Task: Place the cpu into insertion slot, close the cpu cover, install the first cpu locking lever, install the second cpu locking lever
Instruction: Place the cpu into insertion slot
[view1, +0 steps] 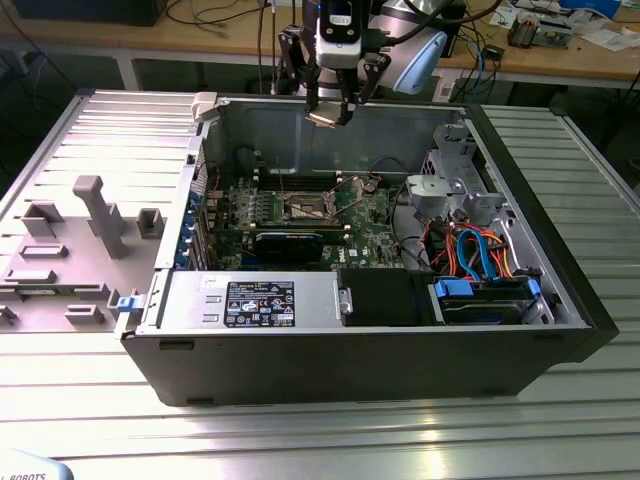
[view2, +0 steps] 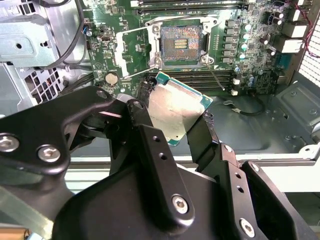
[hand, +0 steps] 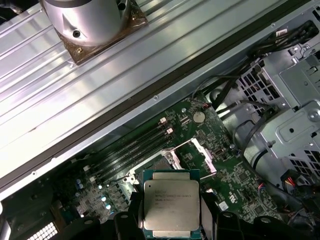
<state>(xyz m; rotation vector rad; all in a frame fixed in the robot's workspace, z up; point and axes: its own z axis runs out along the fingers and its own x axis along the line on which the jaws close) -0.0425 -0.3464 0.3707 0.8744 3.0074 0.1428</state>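
My gripper hangs above the back wall of the open computer case, shut on the cpu. In both wrist views the cpu is a silver square on a green rim, clamped by its edges between the black fingers. It is held in the air, well above the motherboard. The insertion slot lies open below, with its dark contact field bare. The cpu cover, a thin silver frame, is swung up beside the slot. A thin wire lever stands loose next to the slot.
Memory slots run alongside the socket. A long black card, a labelled power supply, a metal drive cage and blue and orange cables sit in the case. A grey moulded tray lies at the exterior view's left.
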